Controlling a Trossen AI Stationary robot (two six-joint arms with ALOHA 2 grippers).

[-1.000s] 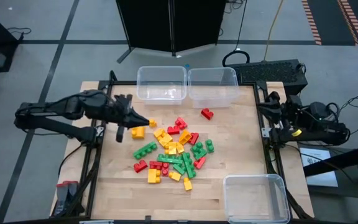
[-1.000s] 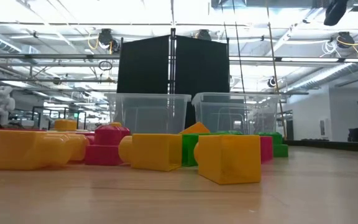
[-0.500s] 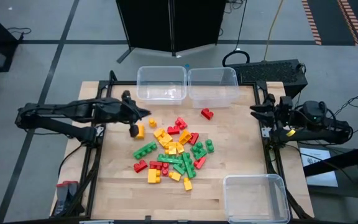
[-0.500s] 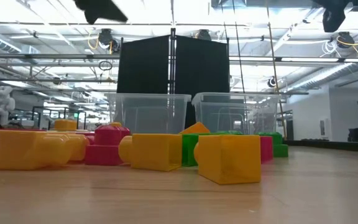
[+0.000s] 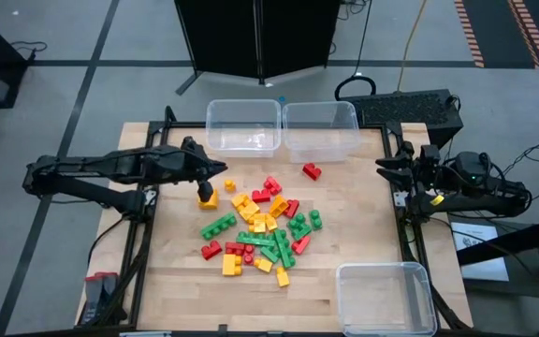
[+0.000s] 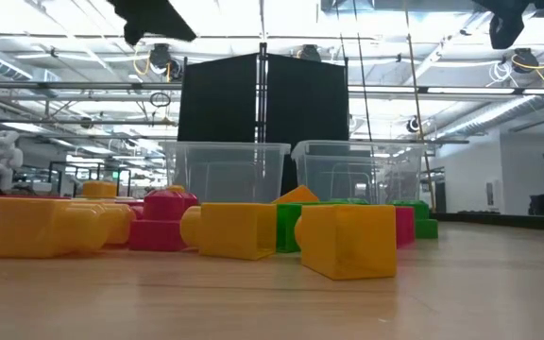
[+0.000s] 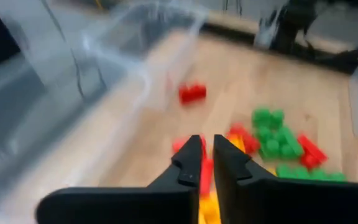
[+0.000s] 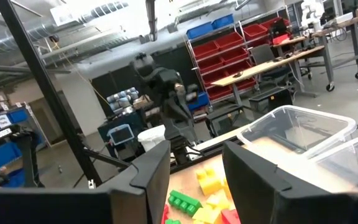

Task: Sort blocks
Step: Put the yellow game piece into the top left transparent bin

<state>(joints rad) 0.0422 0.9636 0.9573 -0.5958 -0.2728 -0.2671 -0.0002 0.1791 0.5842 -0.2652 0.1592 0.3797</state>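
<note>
Left gripper (image 5: 204,194) is hanging over the left fringe of the blocks (image 5: 258,227), fingers nearly together and, as far as I can see, gripping nothing. It is pointing at a slant out over the pile, well above the blocks, and the left wrist view is showing a sliver of yellow under the tips.

Outward from there, the pile is lying in a loose scatter around the middle of the bench (image 5: 363,225), red, yellow and green all mixed together. One red block (image 5: 312,171) is sitting apart, toward the far edge, just in front of the two clear bins (image 5: 282,127) standing side by side at that edge. Both are looking empty. A third bin (image 5: 386,297) at the near right corner is looking empty too.

Right gripper (image 5: 389,168) is waiting at the right edge of the bench, fingers spread apart and holding nothing.

So the sorting is hardly getting going, I would judge: nothing is binned, and the whole pile is waiting.
</note>
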